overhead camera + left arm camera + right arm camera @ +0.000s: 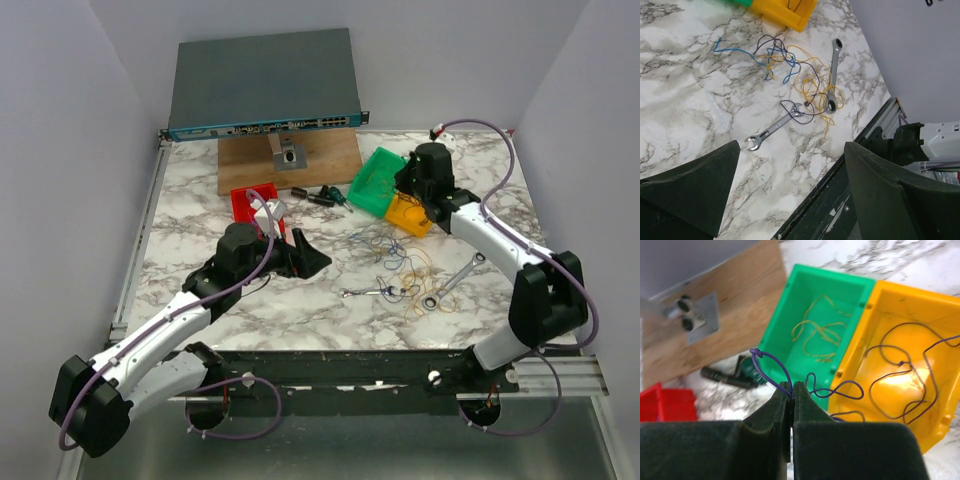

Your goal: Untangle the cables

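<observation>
While the right hand (791,386) is pinched fully together, it has a thin purple cable (775,357) clamped right between its fingertips. The strand arcs up in a loop to the left and curls away to the right. Just beyond the fingers sit a green bin (782,310) and a yellow bin (920,302), side by side and touching. Yellow strands (817,332) lie in the green one, and more purple strands (900,365) sprawl in the yellow one. Left of the green bin there's a wooden board (740,295).

Over to the left hand (791,145): wide open, fingers well apart, nothing between them, hovering above the marble bench (680,90). Ahead of it lies the tangle of cables (785,62), blue, yellow and purple strands loose on the bench, near the yellow bin. Two wrenches are caught up in it. The nearer wrench (775,129) has a purple loop across its far end, and the farther wrench (833,70) has its ring end sitting among yellow loops.
</observation>
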Robot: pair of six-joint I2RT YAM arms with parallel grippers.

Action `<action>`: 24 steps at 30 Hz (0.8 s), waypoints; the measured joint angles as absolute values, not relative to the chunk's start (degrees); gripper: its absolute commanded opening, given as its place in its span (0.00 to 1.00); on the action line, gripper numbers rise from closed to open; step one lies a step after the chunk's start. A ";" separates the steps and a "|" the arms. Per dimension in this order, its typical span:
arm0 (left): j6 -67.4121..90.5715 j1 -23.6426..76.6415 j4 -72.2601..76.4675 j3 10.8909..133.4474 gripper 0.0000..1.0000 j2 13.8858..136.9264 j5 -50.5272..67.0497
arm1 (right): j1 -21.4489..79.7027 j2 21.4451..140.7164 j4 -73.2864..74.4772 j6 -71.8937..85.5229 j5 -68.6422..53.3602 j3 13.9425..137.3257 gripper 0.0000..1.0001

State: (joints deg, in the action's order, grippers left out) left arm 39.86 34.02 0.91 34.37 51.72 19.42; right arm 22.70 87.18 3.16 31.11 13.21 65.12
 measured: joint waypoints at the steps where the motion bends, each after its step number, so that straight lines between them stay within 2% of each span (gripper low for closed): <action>1: 39.92 34.72 1.13 34.33 0.93 52.60 19.16 | 22.02 88.82 3.11 31.73 14.33 66.06 0.01; 8: 39.90 37.89 3.42 34.37 0.95 57.56 17.58 | 18.68 98.87 3.25 35.16 21.74 70.02 0.03; 9: 39.88 38.15 3.60 34.39 0.95 58.24 17.47 | 18.57 99.57 3.49 35.79 23.07 70.02 0.14; 10: 39.88 38.39 3.77 34.54 0.95 59.13 17.32 | 18.26 100.09 3.60 36.34 24.45 70.02 0.40; 11: 39.83 38.52 3.79 34.85 0.95 60.07 17.12 | 18.15 100.33 3.57 36.69 25.45 70.02 0.72; 12: 39.72 38.68 3.92 35.07 0.95 60.75 17.02 | 17.93 100.40 3.57 37.21 26.28 70.02 0.88; 19: 37.76 39.16 4.19 39.05 0.95 66.96 15.33 | 17.76 98.65 4.67 37.10 26.98 69.41 0.90; 24: 36.93 39.66 4.67 42.63 0.95 71.55 14.98 | 17.76 88.99 7.64 35.77 22.74 63.51 0.89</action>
